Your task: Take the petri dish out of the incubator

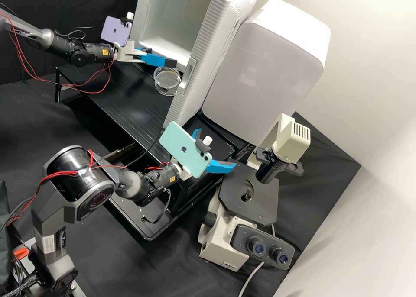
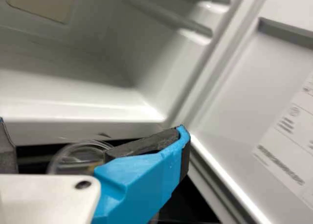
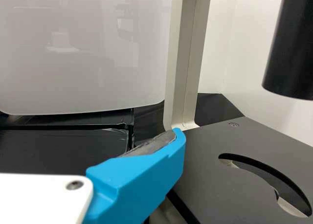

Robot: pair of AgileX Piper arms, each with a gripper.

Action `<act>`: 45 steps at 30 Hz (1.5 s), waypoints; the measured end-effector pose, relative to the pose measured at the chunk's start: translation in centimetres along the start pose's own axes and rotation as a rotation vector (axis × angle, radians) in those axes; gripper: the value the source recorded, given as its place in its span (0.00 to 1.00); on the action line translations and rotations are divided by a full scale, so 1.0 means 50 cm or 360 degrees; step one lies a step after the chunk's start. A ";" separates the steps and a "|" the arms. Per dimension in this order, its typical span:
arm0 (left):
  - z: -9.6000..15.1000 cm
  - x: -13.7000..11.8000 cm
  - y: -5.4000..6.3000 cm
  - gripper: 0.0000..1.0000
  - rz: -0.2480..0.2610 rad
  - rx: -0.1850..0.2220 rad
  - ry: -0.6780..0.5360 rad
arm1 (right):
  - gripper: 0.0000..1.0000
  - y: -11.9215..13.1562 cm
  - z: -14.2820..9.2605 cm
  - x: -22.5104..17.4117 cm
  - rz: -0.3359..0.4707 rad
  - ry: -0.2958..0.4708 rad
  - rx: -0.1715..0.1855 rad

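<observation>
The clear petri dish [image 1: 167, 80] lies on the black bench just outside the open white incubator [image 1: 167, 24], beside its swung-out door [image 1: 210, 46]. My left gripper [image 1: 161, 58] hovers right above the dish's near rim, open and empty. In the left wrist view the petri dish [image 2: 76, 155] shows between the two spread fingers [image 2: 146, 180], low in front of the incubator floor [image 2: 73, 106]. My right gripper [image 1: 215, 149] is open and empty over the edge of the microscope stage [image 1: 247, 193], far from the dish; one blue finger [image 3: 146, 170] reaches toward the stage [image 3: 234, 150].
A large white cabinet [image 1: 264, 67] stands right of the incubator door. The microscope [image 1: 242, 240] sits at the front right, its black condenser [image 3: 293, 48] hanging over the stage. The bench's raised black shelf [image 1: 125, 102] runs between the arms.
</observation>
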 end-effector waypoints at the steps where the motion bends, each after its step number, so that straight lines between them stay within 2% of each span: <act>1: -0.001 -0.003 0.000 1.00 -0.0003 0.0000 0.0002 | 1.00 0.000 0.000 0.000 0.0000 0.0000 0.0000; 7: 0.000 -0.007 -0.011 1.00 -0.0055 -0.0033 -0.0032 | 1.00 0.000 0.000 0.000 0.0000 0.0000 0.0000; 10: -0.002 -0.006 -0.020 1.00 -0.0094 -0.0075 -0.0050 | 1.00 0.000 0.000 0.000 0.0000 0.0000 0.0000; 17: -0.008 -0.015 -0.052 1.00 -0.0226 -0.0253 -0.0086 | 1.00 0.000 0.000 0.000 0.0000 0.0000 0.0000; 20: -0.011 -0.021 -0.063 1.00 -0.0268 -0.0289 -0.0109 | 1.00 0.000 0.000 0.000 0.0000 0.0000 0.0000; 25: -0.011 -0.025 -0.067 1.00 -0.0263 -0.0350 -0.0153 | 1.00 0.000 0.000 0.000 0.0000 0.0000 0.0000; 40: -0.036 -0.010 -0.041 1.00 -0.0206 -0.0381 -0.0130 | 1.00 0.000 0.000 0.000 0.0000 0.0000 0.0000; 45: -0.029 0.003 -0.031 1.00 -0.0179 -0.0383 -0.0157 | 1.00 0.000 0.000 0.000 0.0000 0.0000 0.0000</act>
